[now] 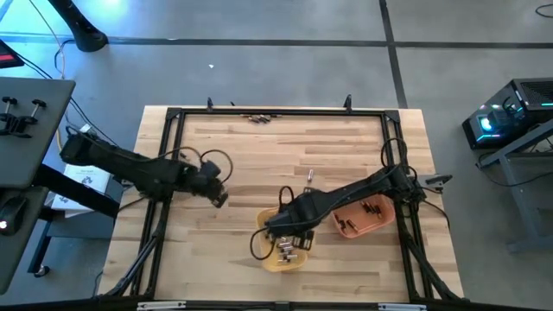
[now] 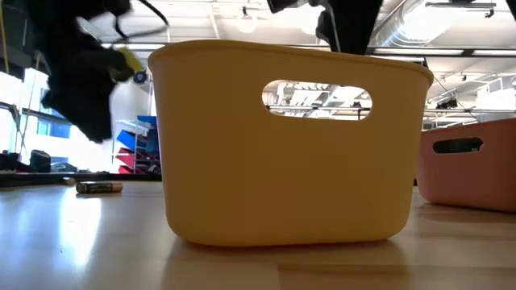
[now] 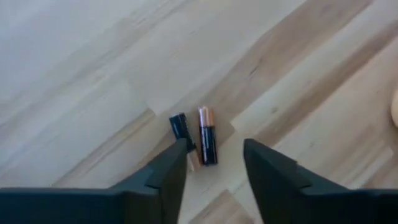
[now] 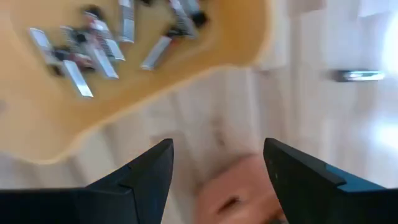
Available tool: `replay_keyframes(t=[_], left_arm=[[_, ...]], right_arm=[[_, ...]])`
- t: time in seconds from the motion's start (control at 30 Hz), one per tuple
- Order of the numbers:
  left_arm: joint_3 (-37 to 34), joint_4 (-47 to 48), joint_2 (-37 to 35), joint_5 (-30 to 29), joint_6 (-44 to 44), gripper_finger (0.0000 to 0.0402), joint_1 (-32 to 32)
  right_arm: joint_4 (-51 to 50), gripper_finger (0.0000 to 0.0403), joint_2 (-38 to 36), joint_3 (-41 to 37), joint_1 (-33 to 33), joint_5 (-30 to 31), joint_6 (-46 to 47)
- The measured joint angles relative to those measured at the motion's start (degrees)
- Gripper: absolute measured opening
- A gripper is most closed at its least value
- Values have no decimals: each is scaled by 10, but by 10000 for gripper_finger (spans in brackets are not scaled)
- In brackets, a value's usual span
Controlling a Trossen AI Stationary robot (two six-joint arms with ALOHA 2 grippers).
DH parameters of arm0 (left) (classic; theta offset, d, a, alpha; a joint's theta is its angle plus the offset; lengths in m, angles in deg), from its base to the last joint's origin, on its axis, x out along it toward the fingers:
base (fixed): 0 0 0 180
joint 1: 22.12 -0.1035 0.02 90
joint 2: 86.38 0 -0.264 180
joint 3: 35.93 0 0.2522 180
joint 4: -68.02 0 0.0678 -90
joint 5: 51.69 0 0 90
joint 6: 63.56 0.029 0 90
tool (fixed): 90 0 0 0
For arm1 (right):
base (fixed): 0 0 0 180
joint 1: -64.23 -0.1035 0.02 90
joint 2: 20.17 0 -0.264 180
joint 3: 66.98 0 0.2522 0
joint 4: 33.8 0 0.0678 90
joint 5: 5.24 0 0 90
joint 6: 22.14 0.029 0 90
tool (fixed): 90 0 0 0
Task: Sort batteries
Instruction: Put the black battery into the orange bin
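Observation:
Two batteries lie side by side on the wooden table in the left wrist view, one dark (image 3: 180, 126) and one copper-and-black (image 3: 207, 144). My left gripper (image 3: 214, 163) (image 1: 219, 197) hangs open just short of them, at the table's left of middle, touching neither. My right gripper (image 4: 217, 163) (image 1: 282, 226) is open over the yellow tray (image 1: 278, 257), between it and the orange tray (image 1: 367, 226). Several silvery batteries (image 4: 93, 46) lie on the yellow tray's floor (image 4: 205, 50). Dark batteries (image 1: 370, 209) lie in the orange tray.
One loose battery (image 1: 308, 175) lies on the table beyond the yellow tray, and it also shows in the right wrist view (image 4: 360, 76). A small cluster of batteries (image 1: 259, 117) sits at the table's far edge. The low view shows a battery (image 2: 98, 187) left of the yellow tray (image 2: 290, 161).

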Motion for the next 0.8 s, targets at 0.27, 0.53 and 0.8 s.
replay_keyframes(t=[0.27, 0.53, 0.8], left_arm=[[0, -25, 37, 87, 18, 214, -61], [0, -33, 37, 81, 1, 216, -89], [0, -21, 56, 95, -87, 215, -105]], right_arm=[[65, 218, -132, -170, 9, 0, -8], [295, 189, -371, -466, 55, -63, 92], [368, 188, -451, -576, 80, -70, 73]])
